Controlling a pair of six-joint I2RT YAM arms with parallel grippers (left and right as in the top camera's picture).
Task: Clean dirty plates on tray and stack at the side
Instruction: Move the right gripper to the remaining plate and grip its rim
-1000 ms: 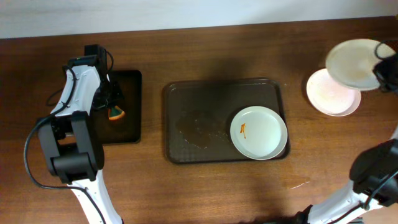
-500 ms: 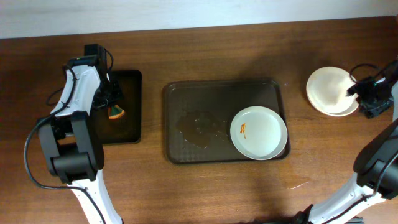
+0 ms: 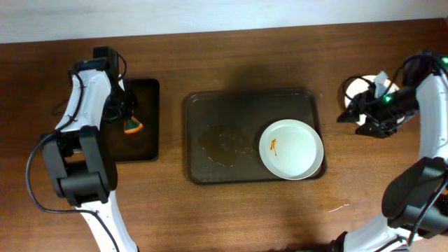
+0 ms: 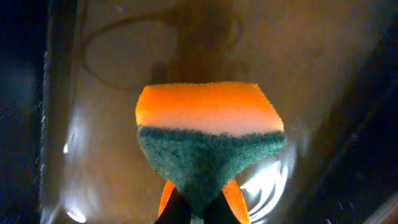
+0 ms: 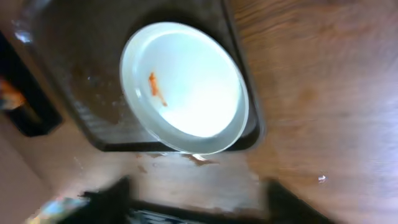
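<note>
Pinching an orange-and-green sponge, the left end effector is clamped on it above a small black tray. One round white shallow plate with an orange-brown smear lies at the right end of the large dark brown rectangular tray on the wooden counter. Right of that tray, the right end effector hangs with jaws apart and empty over another white plate, mostly hidden.
</note>
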